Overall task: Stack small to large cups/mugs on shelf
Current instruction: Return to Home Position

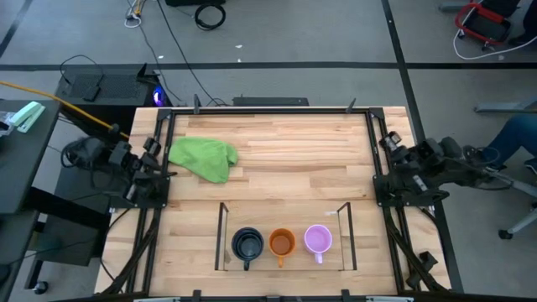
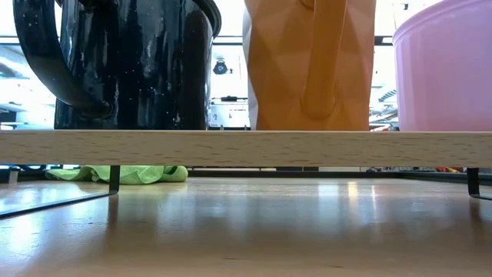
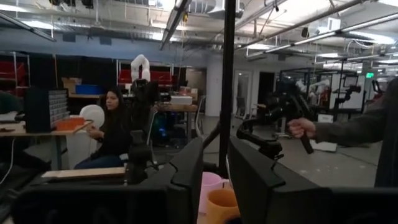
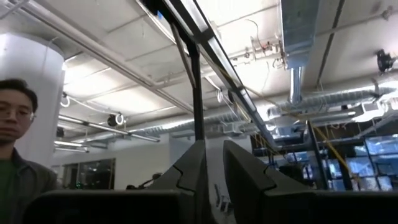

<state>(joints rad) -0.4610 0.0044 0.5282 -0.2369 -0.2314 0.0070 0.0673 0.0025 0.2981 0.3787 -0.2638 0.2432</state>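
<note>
Left gripper was moving high over the table's left edge and right gripper high over the right edge, each with fingers pinched to a thin slit and nothing between them, both well apart from the mugs. In the shelf near the front edge stood three mugs upright, mouths up, in a row across the table: navy mug on the left, orange mug in the middle, lilac mug on the right. They sat side by side, not nested, every handle pointing to the front edge, with the green cloth lying further back.
</note>
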